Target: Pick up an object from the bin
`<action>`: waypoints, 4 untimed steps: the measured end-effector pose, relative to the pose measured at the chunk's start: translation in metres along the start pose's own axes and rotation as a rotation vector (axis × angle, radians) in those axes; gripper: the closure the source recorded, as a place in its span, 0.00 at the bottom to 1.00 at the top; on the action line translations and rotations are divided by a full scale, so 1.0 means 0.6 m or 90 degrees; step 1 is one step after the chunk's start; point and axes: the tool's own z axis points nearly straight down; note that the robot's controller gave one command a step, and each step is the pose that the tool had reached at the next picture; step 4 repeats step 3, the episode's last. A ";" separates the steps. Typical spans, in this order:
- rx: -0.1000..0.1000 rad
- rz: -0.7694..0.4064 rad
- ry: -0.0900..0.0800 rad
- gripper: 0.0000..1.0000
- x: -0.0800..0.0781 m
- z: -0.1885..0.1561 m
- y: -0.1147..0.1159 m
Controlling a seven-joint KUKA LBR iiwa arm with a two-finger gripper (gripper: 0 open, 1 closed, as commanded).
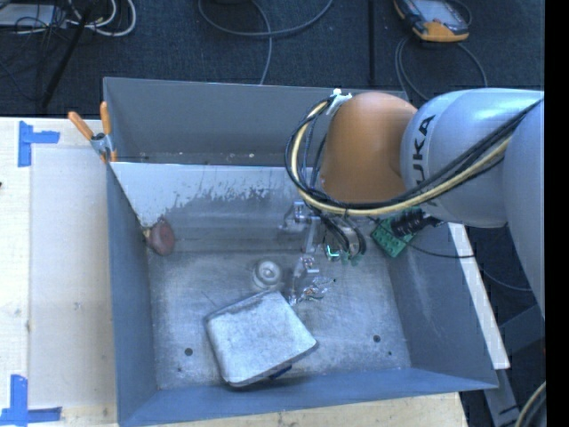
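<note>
Starting nearest, at the front wall of the grey bin (293, 397): flat grey square pad (260, 338), lying skewed on the bin floor, one corner pointing toward the claw, something dark peeking out beneath its near edge. Just beyond that corner, claw (307, 290), hanging low over the floor, lower end just beside the pad's far corner, perhaps touching it; cannot tell which. Cannot tell either whether released or clenched; nothing seen gripped in it. Just to its left, small pale round thing (266, 273), perhaps a cap or knob, close beside the claw and apart from the pad. Farther back and well off to the left, brownish rounded lump (161, 237), resting against the left wall near the foot of the back wall. Above the claw, orange wrist cover (364, 149), part of the arm.

Judging the step: approach, low in the reach, nothing lifted yet. Likeliest targets the pad's corner or the pale round thing; cannot say which. Calling next for settling squarely over one of them, closing firmly, then rising straight up clear of the walls. Worth watching: a flat pad offering only a thin edge, a small round piece apt to roll or slip aside
</note>
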 end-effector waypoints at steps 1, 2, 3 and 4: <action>-0.003 0.056 -0.008 0.00 -0.003 0.120 -0.081; -0.002 0.053 -0.012 1.00 -0.007 0.112 -0.080; 0.001 -0.112 -0.012 1.00 0.010 -0.247 -0.051; 0.001 -0.112 -0.012 1.00 0.010 -0.247 -0.051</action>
